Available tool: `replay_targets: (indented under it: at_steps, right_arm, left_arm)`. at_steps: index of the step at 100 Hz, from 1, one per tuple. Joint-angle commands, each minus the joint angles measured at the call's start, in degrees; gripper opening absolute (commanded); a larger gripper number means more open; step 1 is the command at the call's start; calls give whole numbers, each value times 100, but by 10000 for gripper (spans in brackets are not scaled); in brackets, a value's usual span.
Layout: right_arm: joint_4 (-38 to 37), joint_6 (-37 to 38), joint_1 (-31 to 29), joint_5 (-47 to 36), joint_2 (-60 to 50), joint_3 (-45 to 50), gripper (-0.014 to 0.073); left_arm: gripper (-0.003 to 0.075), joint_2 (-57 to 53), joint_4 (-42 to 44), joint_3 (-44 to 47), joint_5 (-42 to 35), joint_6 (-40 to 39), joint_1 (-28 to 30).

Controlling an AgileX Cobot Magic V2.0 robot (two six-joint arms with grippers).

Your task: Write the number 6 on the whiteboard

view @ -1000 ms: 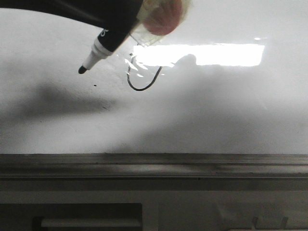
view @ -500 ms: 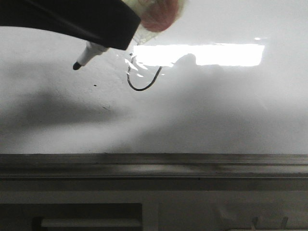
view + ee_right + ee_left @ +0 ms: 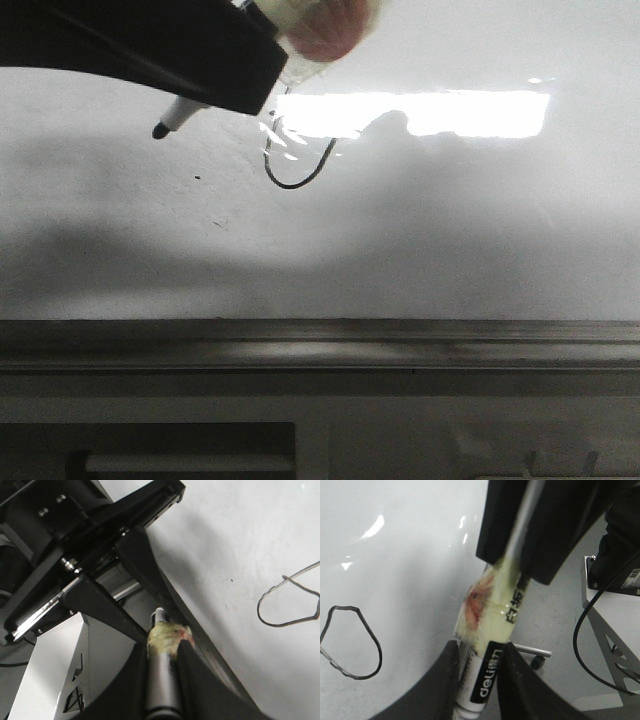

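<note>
The whiteboard (image 3: 450, 230) fills the front view. On it is the number 6 (image 3: 295, 168), a thin black curved stroke with a hooked loop, also seen in the wrist views (image 3: 351, 645) (image 3: 290, 605). A black marker (image 3: 487, 675) wrapped in yellowish tape (image 3: 320, 25) is held off the board, and its tip (image 3: 160, 130) hangs left of the stroke. My left gripper (image 3: 481, 650) is shut on the labelled end, and its dark body (image 3: 150, 50) covers most of the barrel. The right gripper (image 3: 162, 647) is shut on the grey rear barrel.
A grey metal ledge (image 3: 320, 340) runs along the board's bottom. A bright rectangular reflection (image 3: 450, 113) lies right of the stroke and a tiny black dot (image 3: 197, 178) left of it. A white stand (image 3: 615, 630) with a black cable (image 3: 577, 640) is beside the board.
The marker tip has drifted a little left and up, away from the stroke. The dark gripper body now covers more of the barrel. The stroke is unchanged.
</note>
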Motion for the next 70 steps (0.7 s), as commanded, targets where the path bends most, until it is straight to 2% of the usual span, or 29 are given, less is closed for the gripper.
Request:
replay_targets:
  at_steps: [1, 6, 15, 22, 28, 34, 39, 56, 70]
  right_arm:
    - [241, -62, 8, -194, -68, -201, -44]
    - [241, -62, 8, -194, -68, -201, -40]
    - [241, -62, 8, -185, -68, -201, 15]
    - [241, -62, 8, -196, -68, -201, 120]
    - [241, -62, 8, -255, -68, -201, 256]
    - [241, -62, -7, -347, -68, -201, 355]
    - [241, -62, -53, -419, -101, -201, 408]
    - [42, -62, -574, -553, -388, -180, 424]
    - [-8, -62, -1254, -542, -698, -81, 424]
  left_arm:
    - [17, -82, -290, -198, -64, -44, -38]
    - [-20, -82, -287, -198, -64, -44, -38]
    - [-20, -82, -277, -198, -64, -44, -38]
    - [-20, -82, -277, -198, -64, -44, -38]
    - [-20, -82, -277, -198, -64, -54, -38]
    - [-20, -82, -208, -198, -94, -171, -38]
    - [-20, -94, -71, -198, -175, -333, -38]
    - [-20, -427, 298, 12, -898, -1075, -19]
    - [-20, -998, -63, 510, -2258, -1645, -19]
